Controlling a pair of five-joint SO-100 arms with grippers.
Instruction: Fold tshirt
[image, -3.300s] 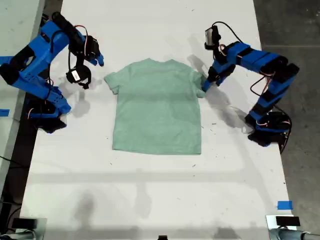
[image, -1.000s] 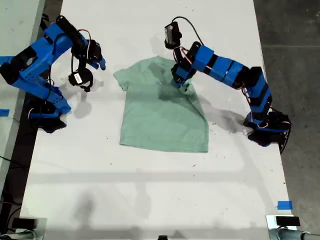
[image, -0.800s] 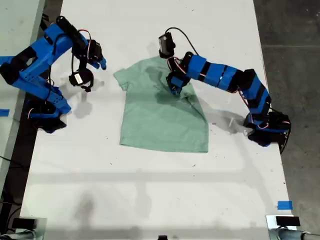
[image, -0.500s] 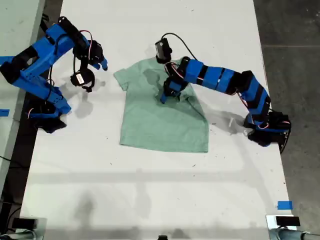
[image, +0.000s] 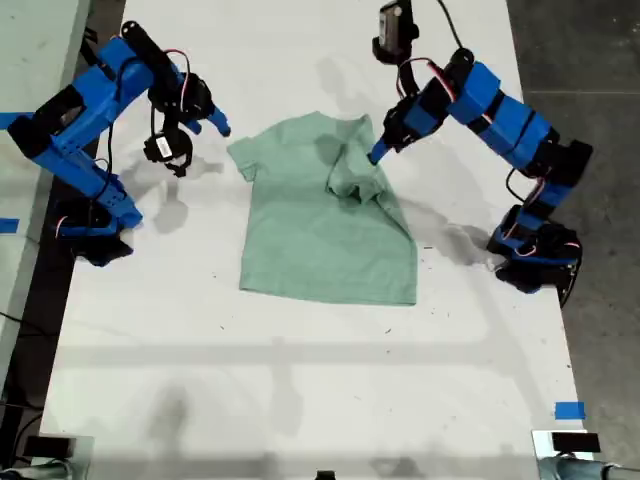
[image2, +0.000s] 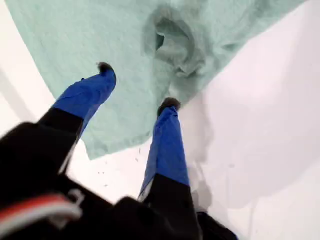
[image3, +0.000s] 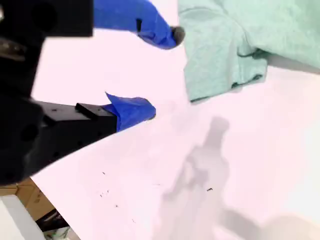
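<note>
Now my first gripper (image2: 135, 85) hangs open above the tshirt's (image: 320, 225) bunched sleeve; my second gripper (image3: 160, 70) waits open, empty.

One tshirt (image: 325, 220) on one white table (image: 300, 380). Two blue arms here, so two grippers: my first gripper (image: 378, 152) and my second gripper (image: 215, 125). Three blue tape scraps too.

A white table (image: 300, 400) is flanked by dark grey floor (image: 590, 60); blue tape (image: 569, 410) is stuck near its edge.
</note>
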